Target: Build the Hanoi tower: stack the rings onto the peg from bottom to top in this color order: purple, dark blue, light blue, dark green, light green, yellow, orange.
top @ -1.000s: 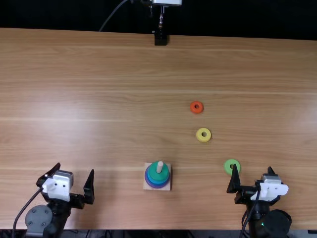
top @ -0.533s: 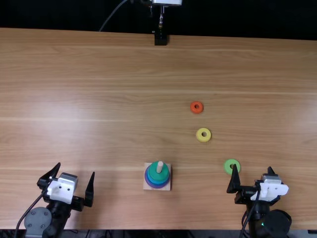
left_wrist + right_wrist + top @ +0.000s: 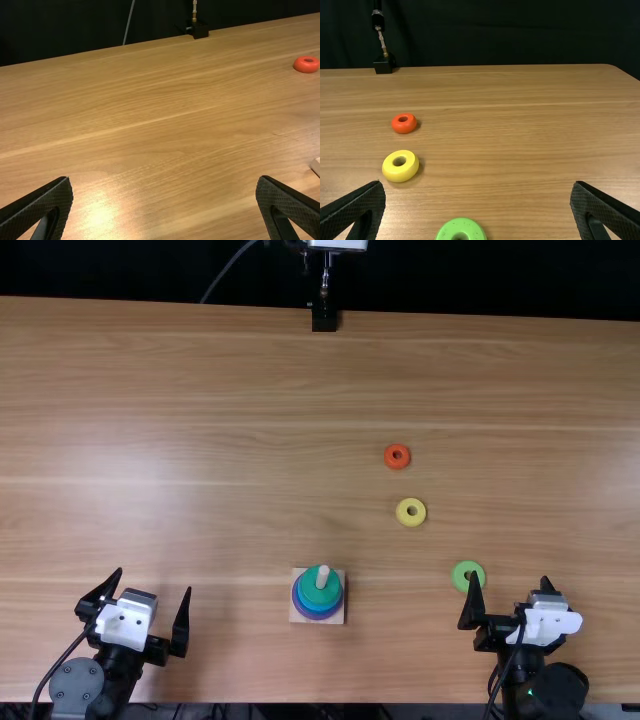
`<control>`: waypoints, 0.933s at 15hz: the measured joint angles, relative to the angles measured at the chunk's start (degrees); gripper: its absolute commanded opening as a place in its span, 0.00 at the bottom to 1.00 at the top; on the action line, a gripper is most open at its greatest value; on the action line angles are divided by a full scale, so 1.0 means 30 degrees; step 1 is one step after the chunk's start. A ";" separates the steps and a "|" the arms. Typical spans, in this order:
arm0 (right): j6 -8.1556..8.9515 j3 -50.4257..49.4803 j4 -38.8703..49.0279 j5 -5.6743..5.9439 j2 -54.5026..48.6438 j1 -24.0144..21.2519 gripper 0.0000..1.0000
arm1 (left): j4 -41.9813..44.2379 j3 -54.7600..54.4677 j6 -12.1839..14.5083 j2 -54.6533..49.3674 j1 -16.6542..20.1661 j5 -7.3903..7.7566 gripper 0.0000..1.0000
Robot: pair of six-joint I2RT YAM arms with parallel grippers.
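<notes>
My left gripper [image 3: 155, 582] is open at the near left; in the left wrist view that gripper [image 3: 164, 185] holds nothing. My right gripper [image 3: 509, 578] is open at the near right, and in the right wrist view the gripper [image 3: 477, 187] has nothing between its fingers. Between the arms stands the square base [image 3: 299, 616] with its peg [image 3: 323, 576]. On it sit a purple ring [image 3: 322, 617], a blue ring [image 3: 303, 600] and, on top, a dark green ring [image 3: 315, 593]. The light green ring [image 3: 462, 573] lies beside the right gripper, with the yellow ring [image 3: 404, 519] and orange ring [image 3: 390, 459] farther back.
A black stand [image 3: 325, 320] is at the far edge of the wooden table [image 3: 180, 390]. In the left wrist view, a corner of the base [image 3: 316, 165] and the orange ring [image 3: 302, 67] are at the right.
The left gripper has turned slightly since the earliest frame. The right arm, the stacked rings and the loose rings have stayed where they were.
</notes>
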 measured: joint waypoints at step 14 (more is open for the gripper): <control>0.0007 0.0175 0.0007 0.1042 0.0000 0.0036 1.00 | -0.0007 0.0000 0.0000 0.0000 0.0000 0.0007 1.00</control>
